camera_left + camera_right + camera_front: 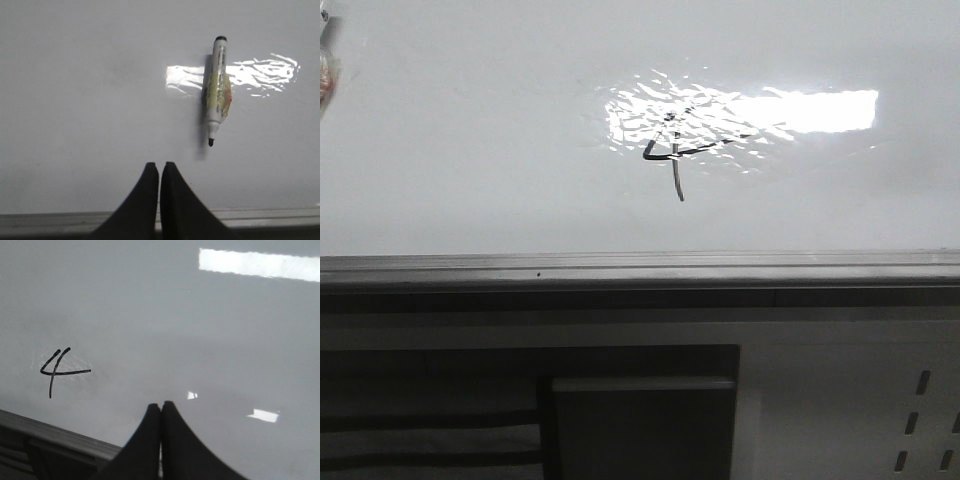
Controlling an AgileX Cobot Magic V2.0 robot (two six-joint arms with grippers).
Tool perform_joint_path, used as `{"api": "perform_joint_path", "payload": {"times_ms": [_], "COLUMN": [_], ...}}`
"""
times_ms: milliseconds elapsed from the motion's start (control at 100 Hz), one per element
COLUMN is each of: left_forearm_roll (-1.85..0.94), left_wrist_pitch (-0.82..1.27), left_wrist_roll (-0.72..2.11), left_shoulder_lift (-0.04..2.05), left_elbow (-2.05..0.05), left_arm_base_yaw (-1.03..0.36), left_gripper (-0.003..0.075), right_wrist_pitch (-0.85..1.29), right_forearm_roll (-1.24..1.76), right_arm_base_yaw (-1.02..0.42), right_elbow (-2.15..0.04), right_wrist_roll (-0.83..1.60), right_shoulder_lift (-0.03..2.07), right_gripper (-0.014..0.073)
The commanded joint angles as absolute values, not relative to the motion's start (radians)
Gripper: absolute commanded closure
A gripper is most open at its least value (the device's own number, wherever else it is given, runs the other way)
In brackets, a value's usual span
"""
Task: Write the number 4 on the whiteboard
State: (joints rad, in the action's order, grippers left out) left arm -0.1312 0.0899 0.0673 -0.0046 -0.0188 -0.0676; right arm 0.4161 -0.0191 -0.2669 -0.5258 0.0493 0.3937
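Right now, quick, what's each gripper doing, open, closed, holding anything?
Left gripper: closed, holding nothing; the marker lies apart on the whiteboard.
Right gripper: closed, holding nothing.

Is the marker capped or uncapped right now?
Uncapped. In the left wrist view the marker lies flat on the whiteboard with its dark tip bare; no cap shows. The left gripper is shut, apart from it.

Lab or workshop bench, likely. Glossy whiteboard point(470, 150) laid flat, metal edge rail point(640, 268), ceiling-light glare point(820, 110) on it. Below, a dark slotted cabinet point(640, 420). A marker point(217, 90) lies loose on the board.
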Motion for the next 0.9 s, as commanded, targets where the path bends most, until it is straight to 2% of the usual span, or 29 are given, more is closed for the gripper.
{"api": "perform_joint_path", "payload": {"times_ms": [0, 90, 890], "left_forearm_roll": [-0.089, -0.089, -0.082], "left_wrist_pitch": [-0.033, -0.104, -0.083], "left_wrist_roll": [0.016, 0.014, 0.014], "left_shoulder_lift": [-0.033, -0.033, -0.033], "left_elbow": [-0.015, 0.028, 0.025], "left_arm_base_yaw": [-0.066, -0.066, -0.066], "left_gripper": [0.0741, 0.0741, 0.0741], "right_wrist_pitch": [0.335, 0.335, 0.335], "right_forearm_roll": [-0.033, -0.033, -0.033], "right_arm_base_yaw": [-0.261, -0.261, -0.261], "right_elbow": [-0.553, -0.553, -0.553], "right_wrist_roll": [0.052, 0.052, 0.052], "right_shoulder_lift": [0.400, 0.400, 0.400], "right_gripper": [0.0664, 0.0664, 0.0664]}}
